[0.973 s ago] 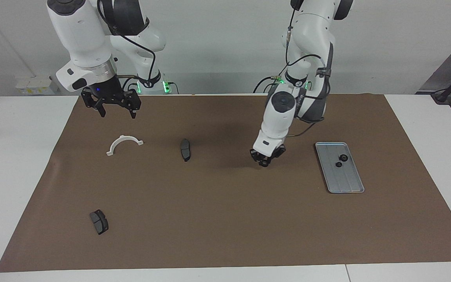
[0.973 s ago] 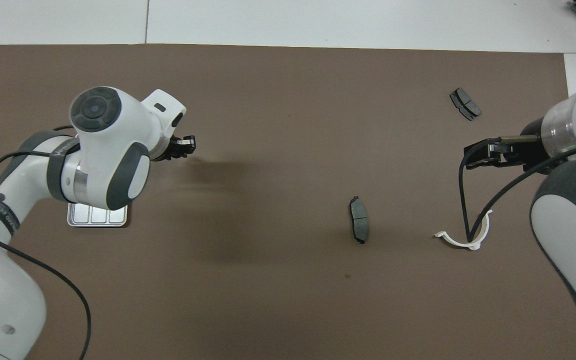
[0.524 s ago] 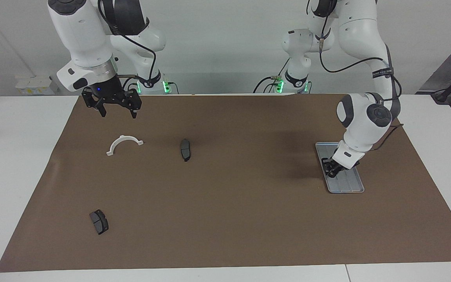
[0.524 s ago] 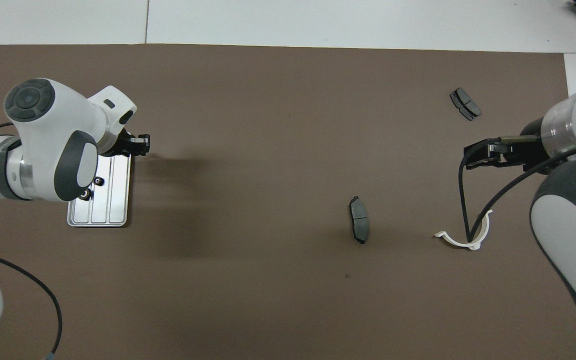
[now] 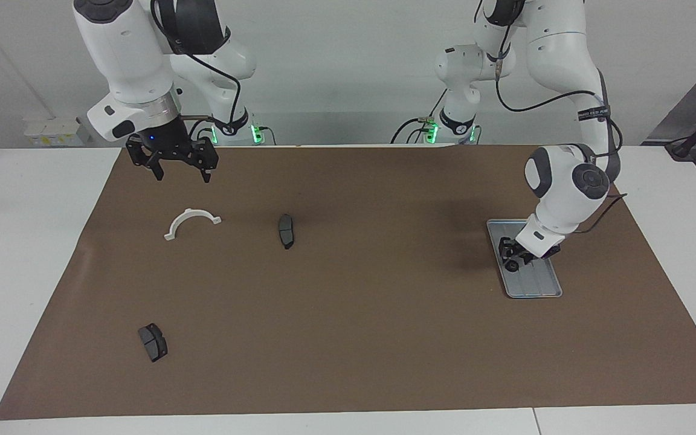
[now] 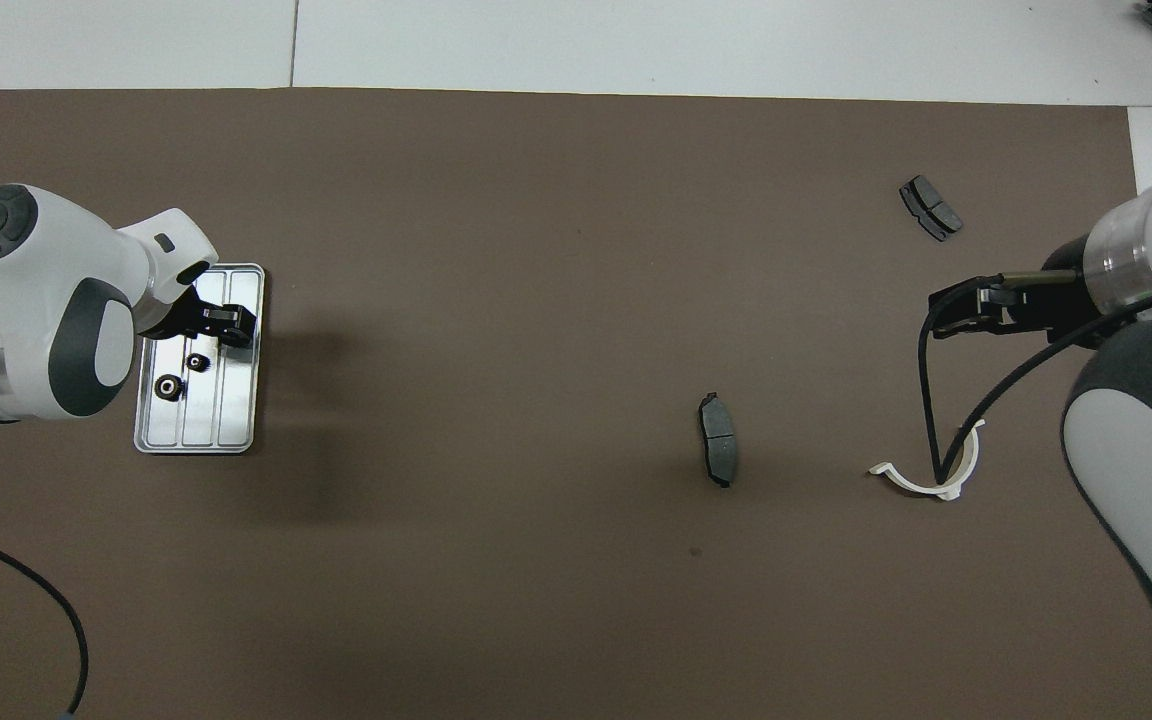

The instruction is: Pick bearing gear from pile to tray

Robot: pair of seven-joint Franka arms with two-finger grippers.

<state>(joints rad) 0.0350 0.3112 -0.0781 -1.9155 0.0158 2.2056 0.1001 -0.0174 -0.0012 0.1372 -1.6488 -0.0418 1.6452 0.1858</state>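
- My left gripper [image 5: 512, 256] hangs low over the tray [image 5: 540, 286], above the middle of its length; in the overhead view it shows at [image 6: 226, 322]
- I cannot tell how far apart my left fingers stand, nor whether anything sits between them
- The tray lies on the brown mat [image 5: 348, 314] toward my left arm's end of the table, long side running away from me
- Two small black gears rest in the tray: one gear [image 6: 198, 361] just beside my left gripper, the second gear [image 6: 168, 386] nearer to me, close to the tray's rim
- My right gripper [image 5: 180, 170] waits in the air over the mat's edge at my right arm's end, fingers spread wide and holding nothing
- The white half-ring bracket [image 5: 191, 223] lies on the mat below it
- One dark brake pad [image 5: 286, 230] sits beside the bracket toward the table's middle
- Another brake pad [image 5: 153, 342] lies farther from me, well apart from both
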